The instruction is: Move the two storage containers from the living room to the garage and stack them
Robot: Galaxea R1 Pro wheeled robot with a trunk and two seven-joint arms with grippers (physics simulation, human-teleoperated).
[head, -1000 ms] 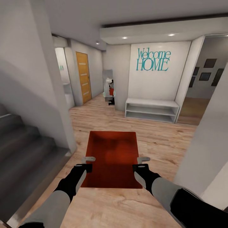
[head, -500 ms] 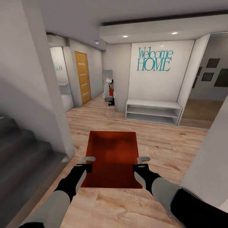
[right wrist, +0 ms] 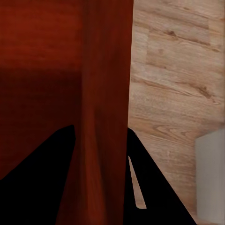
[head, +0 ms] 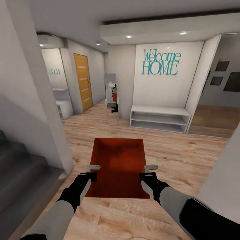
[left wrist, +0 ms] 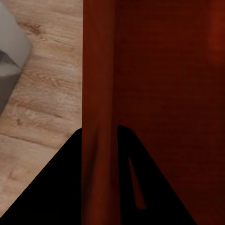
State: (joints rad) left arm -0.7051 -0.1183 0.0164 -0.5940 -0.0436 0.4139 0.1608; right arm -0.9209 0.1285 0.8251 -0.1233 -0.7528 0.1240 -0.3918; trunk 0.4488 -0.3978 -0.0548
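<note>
fingers of the left gripper (head: 93,168) pinch the left wall of a storage container (head: 118,166), and the right gripper (head: 150,169) is clamped on the right wall the same way; the orange-red bin hangs between them above the light wood floor (head: 173,156). against the earlier frames the whole head view has shifted: the grey stairs (head: 20,173) sit further off to the left, the white shelf bench (head: 160,119) and the yellow door (head: 82,81) lie slightly left, while bin and arms keep their place in the picture. left wrist view: dark fingers (left wrist: 61,187) straddle the bin wall (left wrist: 98,93), one inside, one outside. right wrist view repeats this on the other wall (right wrist: 105,93), with a white wall corner (right wrist: 211,173) nearby. bin's near edge is visible between the arms; the figure in the hallway mirror (head: 111,95) is too small to read.
</note>
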